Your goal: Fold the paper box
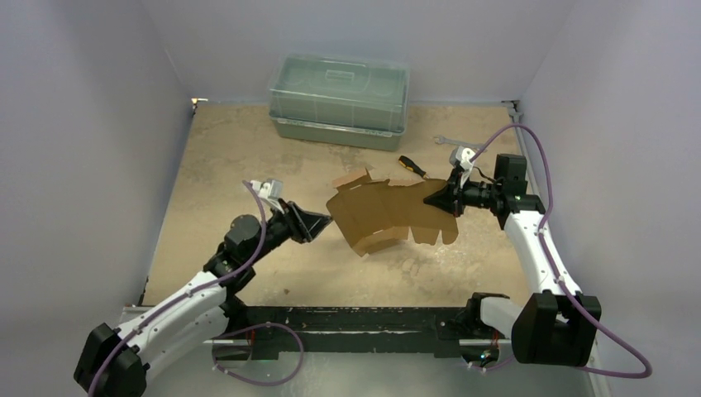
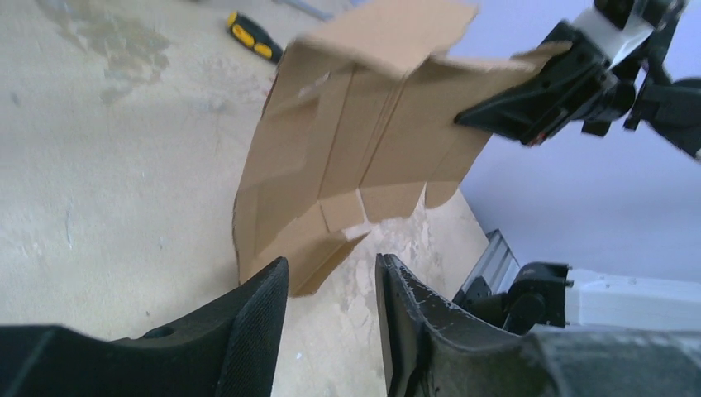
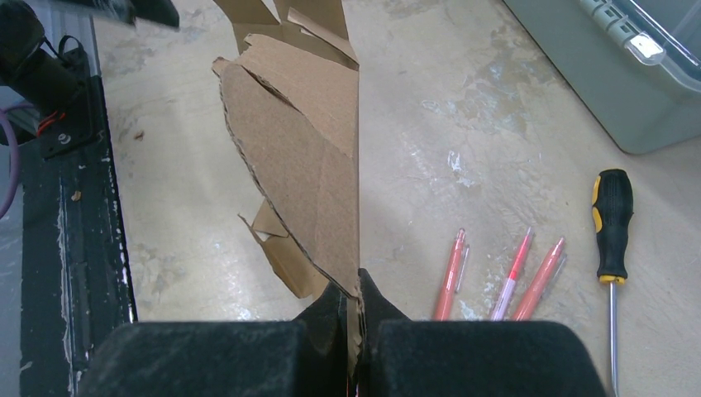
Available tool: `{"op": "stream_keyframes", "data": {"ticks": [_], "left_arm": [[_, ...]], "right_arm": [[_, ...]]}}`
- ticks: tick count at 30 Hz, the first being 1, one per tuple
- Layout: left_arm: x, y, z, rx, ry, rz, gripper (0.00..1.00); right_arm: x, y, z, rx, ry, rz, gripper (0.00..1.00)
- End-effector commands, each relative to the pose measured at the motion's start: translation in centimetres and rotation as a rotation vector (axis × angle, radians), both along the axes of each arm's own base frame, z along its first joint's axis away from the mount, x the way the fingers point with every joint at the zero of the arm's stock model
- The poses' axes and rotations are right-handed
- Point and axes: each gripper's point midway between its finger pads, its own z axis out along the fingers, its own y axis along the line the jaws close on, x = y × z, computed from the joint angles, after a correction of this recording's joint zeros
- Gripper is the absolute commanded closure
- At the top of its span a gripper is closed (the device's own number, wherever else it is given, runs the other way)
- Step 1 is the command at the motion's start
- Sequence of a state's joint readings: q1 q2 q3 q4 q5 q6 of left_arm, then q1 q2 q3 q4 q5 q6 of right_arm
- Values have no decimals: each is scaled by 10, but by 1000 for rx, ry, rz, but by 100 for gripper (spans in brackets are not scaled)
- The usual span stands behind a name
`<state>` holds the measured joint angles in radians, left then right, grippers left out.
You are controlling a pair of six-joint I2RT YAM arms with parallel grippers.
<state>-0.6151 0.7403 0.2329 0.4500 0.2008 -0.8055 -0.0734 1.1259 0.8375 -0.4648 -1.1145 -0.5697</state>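
Brown paper box pinched in right fingers, just beyond left fingers.

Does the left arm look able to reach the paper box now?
Probably yes. The left end effector is open just in front of the paper box, with nothing between them, and the right end effector grips its far side.

From above and behind the arms we looked down on the whole table. Our wrist views sat close, facing each other across the box, which all three shared.
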Motion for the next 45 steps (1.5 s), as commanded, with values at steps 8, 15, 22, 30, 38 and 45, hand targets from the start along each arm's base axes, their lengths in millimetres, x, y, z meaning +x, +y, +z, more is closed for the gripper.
{"op": "stream_keyframes", "data": {"ticks": [8,15,22,30,38,45], "left_arm": [[68,3,131,268,-269,103,51],[113,-11,128,419,-234,31,53],[131,-25,103,319,-208,-144,53],[124,-37,86,237,-182,-270,52],[107,-45,60,206,-117,-374,51],[96,-45,43,185,-74,-405,51]], "right_arm": [[2,-1,6,-2,-18,3,100],[1,-1,7,-3,-25,8,100],[-2,-1,6,-17,-40,18,100],[-4,-4,8,-44,-91,7,100],[-3,-4,8,-44,-99,1,100],[-3,-4,8,-43,-99,2,100]]}}
